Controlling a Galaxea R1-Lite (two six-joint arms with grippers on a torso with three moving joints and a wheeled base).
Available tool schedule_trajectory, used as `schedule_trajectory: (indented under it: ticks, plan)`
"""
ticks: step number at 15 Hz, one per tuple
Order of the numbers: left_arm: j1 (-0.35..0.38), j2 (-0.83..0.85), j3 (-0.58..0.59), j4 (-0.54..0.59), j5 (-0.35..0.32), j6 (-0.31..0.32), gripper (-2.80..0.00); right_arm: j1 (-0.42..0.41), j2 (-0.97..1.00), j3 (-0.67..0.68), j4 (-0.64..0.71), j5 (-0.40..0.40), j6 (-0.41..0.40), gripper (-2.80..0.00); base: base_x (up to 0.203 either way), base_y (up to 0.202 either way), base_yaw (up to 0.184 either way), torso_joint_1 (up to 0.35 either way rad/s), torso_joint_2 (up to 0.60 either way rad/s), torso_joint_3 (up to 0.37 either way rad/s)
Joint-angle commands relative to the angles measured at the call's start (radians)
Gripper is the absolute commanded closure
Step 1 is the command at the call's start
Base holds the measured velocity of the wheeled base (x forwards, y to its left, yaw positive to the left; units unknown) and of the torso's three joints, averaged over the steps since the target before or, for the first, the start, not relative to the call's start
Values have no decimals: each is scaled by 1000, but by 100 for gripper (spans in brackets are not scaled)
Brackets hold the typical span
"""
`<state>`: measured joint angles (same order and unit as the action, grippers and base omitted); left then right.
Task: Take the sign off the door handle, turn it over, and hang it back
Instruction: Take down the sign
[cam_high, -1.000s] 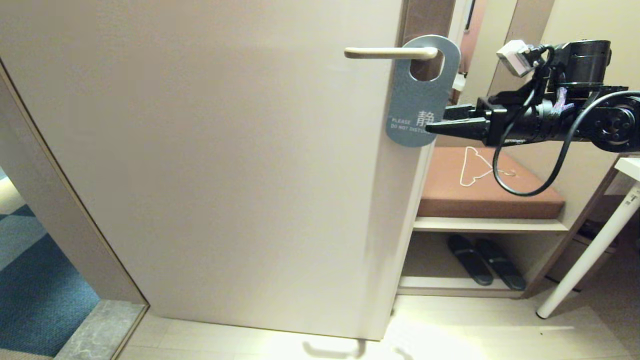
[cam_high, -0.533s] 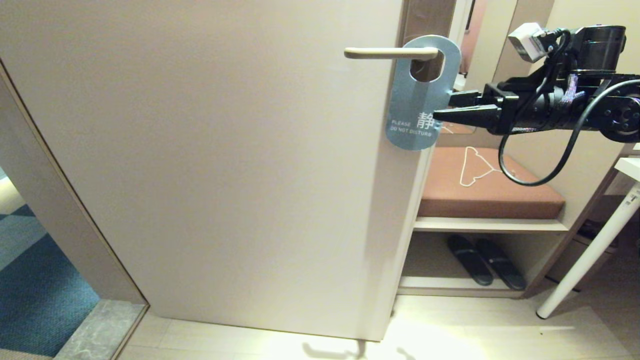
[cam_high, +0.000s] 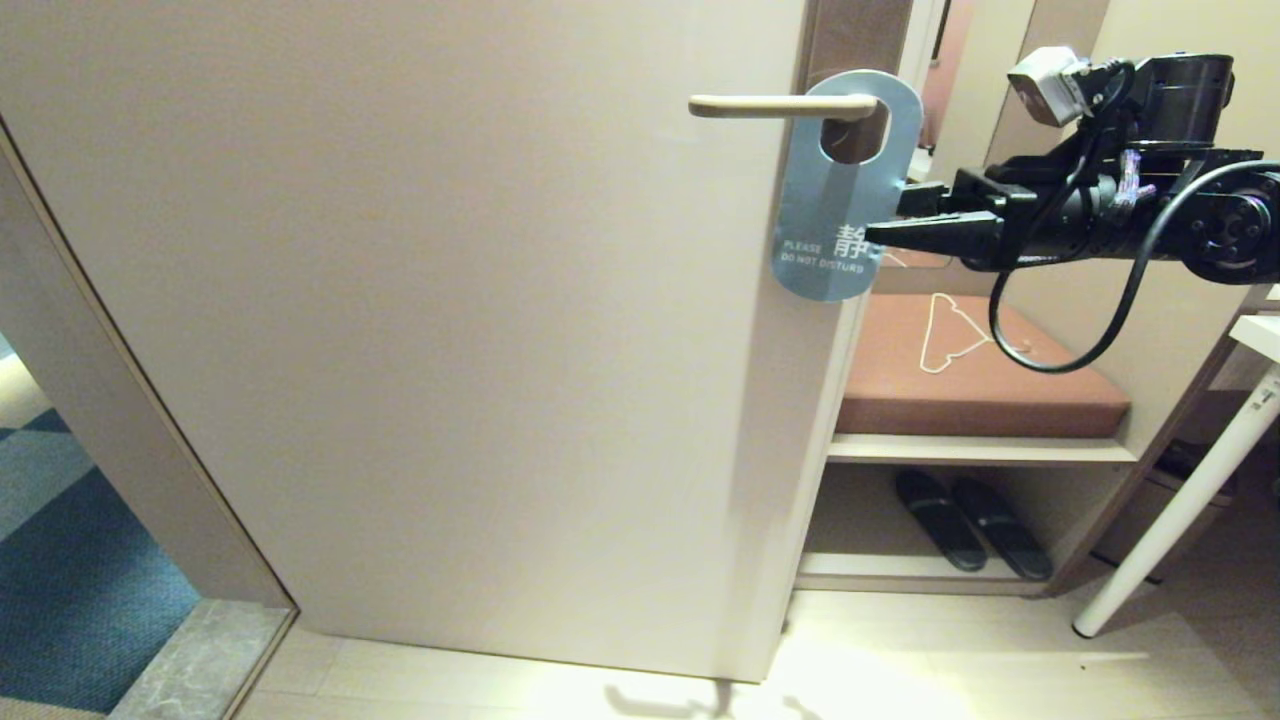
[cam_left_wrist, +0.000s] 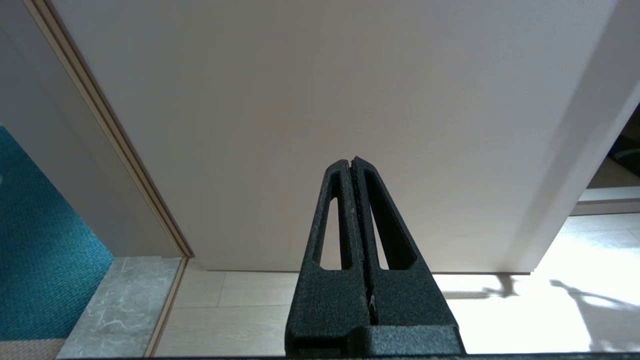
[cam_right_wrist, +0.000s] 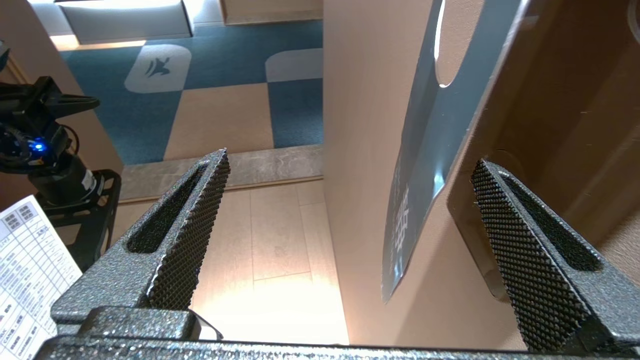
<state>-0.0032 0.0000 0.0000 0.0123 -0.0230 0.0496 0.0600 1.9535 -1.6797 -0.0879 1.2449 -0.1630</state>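
Observation:
The blue-grey sign hangs by its oval hole on the beige door handle, its "DO NOT DISTURB" face outward. My right gripper is open, reaching in from the right at the sign's lower right edge. In the right wrist view the sign hangs edge-on between the two spread fingers, touching neither. My left gripper is shut and empty, low before the door, out of the head view.
The cream door fills the middle. Right of it stand a brown bench with a white wire hanger, slippers on the shelf below, and a white table leg. Blue carpet lies at the left.
My right gripper rose a little, staying at the level of the sign's text, and shifted slightly; over the last half second it hardly moved. The sign still hangs on the handle.

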Motion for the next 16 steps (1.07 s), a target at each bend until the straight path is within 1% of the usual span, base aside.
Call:
schedule_trajectory:
  ticks: [1,4,7,13,16]
  plan:
    - [0,2,0,0,0,0,0,6,23,-21,-1,8,-1,-280,0,0,0,0,0,0]
    - [0,2,0,0,0,1,0,9,42,-54,-1,34,-1,-280,0,0,0,0,0,0]
    - [0,2,0,0,-1,1,0,13,62,-81,-1,34,-1,-280,0,0,0,0,0,0]
    - [0,2,0,0,0,1,0,38,74,-89,-7,34,-2,-280,0,0,0,0,0,0]
    - [0,2,0,0,0,1,0,38,100,-134,-7,34,-3,-280,0,0,0,0,0,0]
